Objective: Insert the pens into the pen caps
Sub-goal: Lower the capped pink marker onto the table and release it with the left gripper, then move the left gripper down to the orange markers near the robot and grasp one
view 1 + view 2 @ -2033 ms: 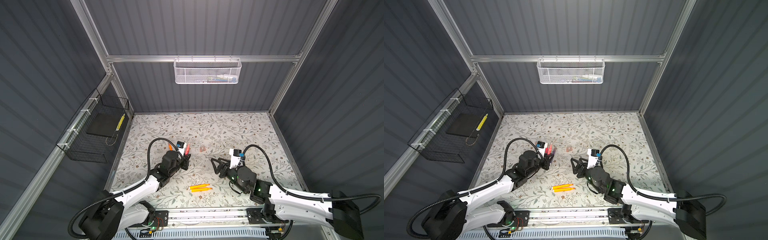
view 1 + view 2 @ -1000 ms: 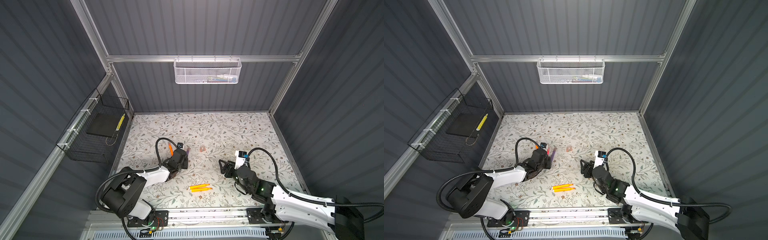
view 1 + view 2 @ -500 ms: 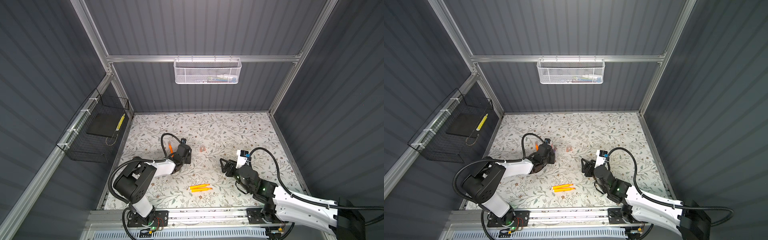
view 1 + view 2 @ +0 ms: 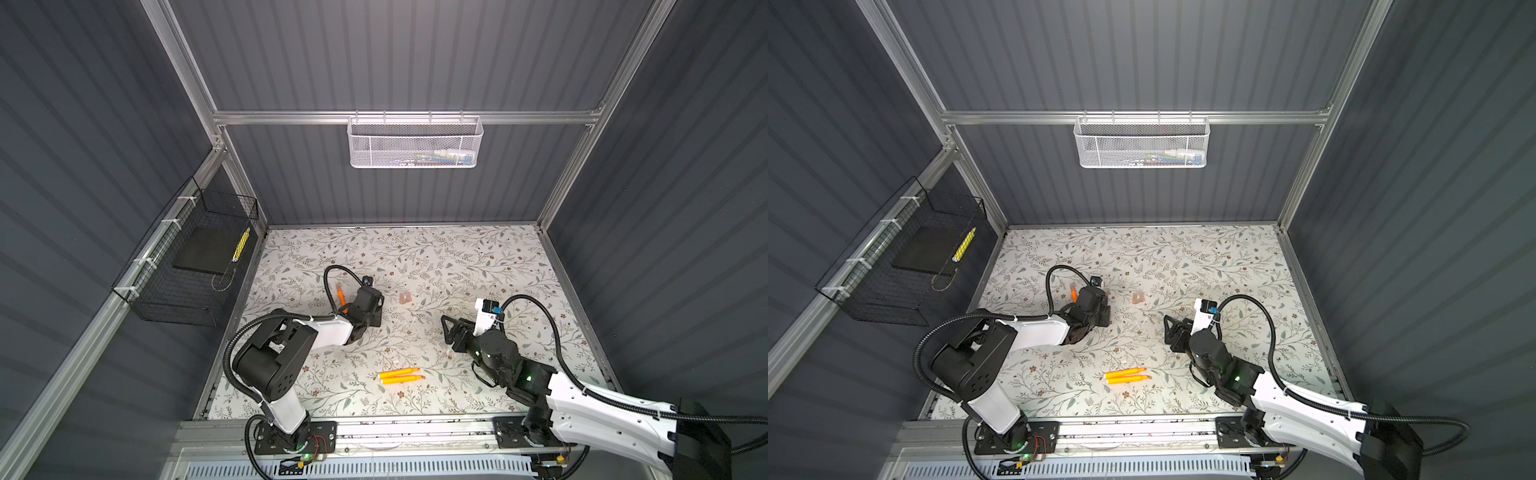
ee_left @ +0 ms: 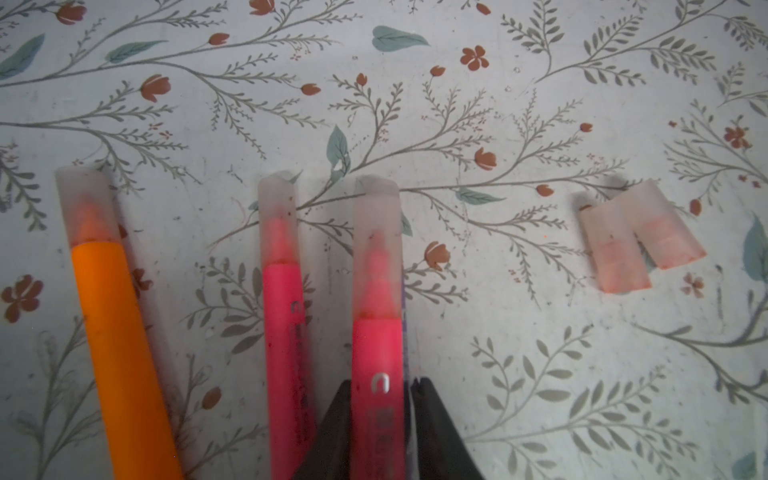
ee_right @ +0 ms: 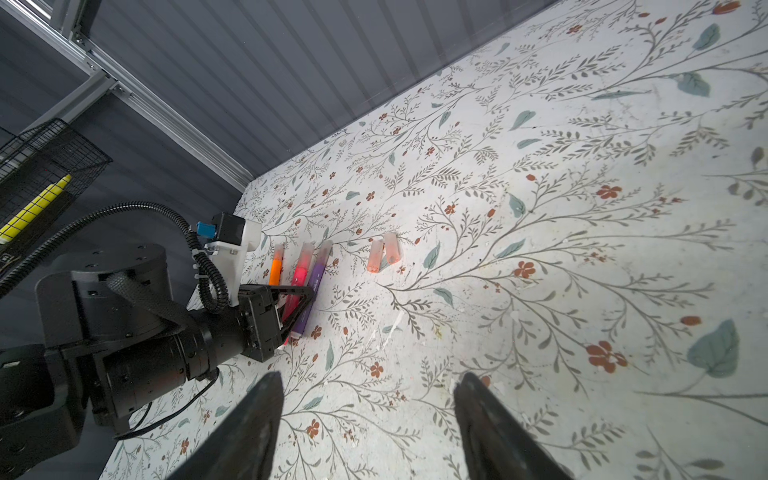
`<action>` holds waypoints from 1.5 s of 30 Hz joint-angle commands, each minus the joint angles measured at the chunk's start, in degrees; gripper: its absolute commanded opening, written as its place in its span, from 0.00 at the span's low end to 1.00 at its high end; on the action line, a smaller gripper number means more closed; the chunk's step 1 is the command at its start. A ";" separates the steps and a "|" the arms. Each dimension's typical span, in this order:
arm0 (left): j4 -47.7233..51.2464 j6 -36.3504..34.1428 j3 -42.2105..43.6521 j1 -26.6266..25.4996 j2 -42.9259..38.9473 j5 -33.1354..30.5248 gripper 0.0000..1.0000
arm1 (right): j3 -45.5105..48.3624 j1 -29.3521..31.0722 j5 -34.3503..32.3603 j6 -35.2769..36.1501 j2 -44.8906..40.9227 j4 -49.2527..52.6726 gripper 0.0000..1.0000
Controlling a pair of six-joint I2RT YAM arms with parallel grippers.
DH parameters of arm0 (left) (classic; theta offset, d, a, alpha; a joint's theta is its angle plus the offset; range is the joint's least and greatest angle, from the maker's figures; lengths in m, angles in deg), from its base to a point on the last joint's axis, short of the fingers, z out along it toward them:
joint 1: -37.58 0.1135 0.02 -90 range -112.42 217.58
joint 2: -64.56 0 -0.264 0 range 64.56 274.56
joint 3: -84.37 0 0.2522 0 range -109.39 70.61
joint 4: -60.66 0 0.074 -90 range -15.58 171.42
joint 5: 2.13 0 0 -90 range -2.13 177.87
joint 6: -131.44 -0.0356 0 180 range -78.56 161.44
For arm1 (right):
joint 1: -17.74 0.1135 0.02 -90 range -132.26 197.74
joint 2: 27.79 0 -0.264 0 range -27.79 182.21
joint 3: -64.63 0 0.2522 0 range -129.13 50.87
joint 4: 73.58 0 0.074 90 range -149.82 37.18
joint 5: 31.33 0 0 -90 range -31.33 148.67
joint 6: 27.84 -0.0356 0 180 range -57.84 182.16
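Bench (image 4: pixel 457 257) is carrying everything. Landmark is the two loose caps (image 4: pixel 405 297), lying mid-bench and touching each other.

White mesh basket (image 4: pixel 415 145) is hanging on the wall far behind the loose caps. Black wire basket (image 4: pixel 187 266) is hanging well off to their left-arm side. Neither is getting in the way.

Left claw (image 5: pixel 381 380) is sitting low, just on the left-arm side of the loose caps. Its jaws are hugging a capped pink pen (image 5: pixel 376 345) lying flat. Cannot tell if they are pinching it or standing just clear of it.

Right claw (image 6: pixel 369 376) is hovering on the other side of the loose caps, nearer the front. Its jaws are apart and carrying nothing.

Purple pen (image 6: pixel 309 286) is lying tight beside the pink pen, on the side nearer the loose caps. Second pink pen (image 5: pixel 284 332) and capped orange pen (image 5: pixel 112 332) are lying farther from them. All four are wearing caps.

Bare orange pens (image 4: pixel 399 371) are lying side by side, well in front of the loose caps.

Judging: four of six are looking done, and the step in hand is laying the pink pen down. Next the left claw is needing a straight back-off. Then one claw is taking a bare orange pen, the other a single loose cap, mouth lined to tip.

In the way: the caps are small, see-through and touching, so grabbing one is likely nudging the other. The orange pens are touching too. The purple pen could roll as the jaws leave.
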 commanded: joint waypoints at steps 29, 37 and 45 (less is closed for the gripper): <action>3.17 -9.49 16.36 -14.41 -38.64 15.45 0.48 | -2.05 -1.75 6.15 0.12 1.13 1.30 0.67; -0.50 -9.52 19.59 -25.13 -34.03 13.33 0.44 | -6.49 -1.75 10.71 1.91 -6.38 13.63 0.67; -4.53 -10.04 18.85 -34.45 -22.42 6.31 0.41 | -18.27 -3.10 8.52 9.16 -9.31 36.20 0.79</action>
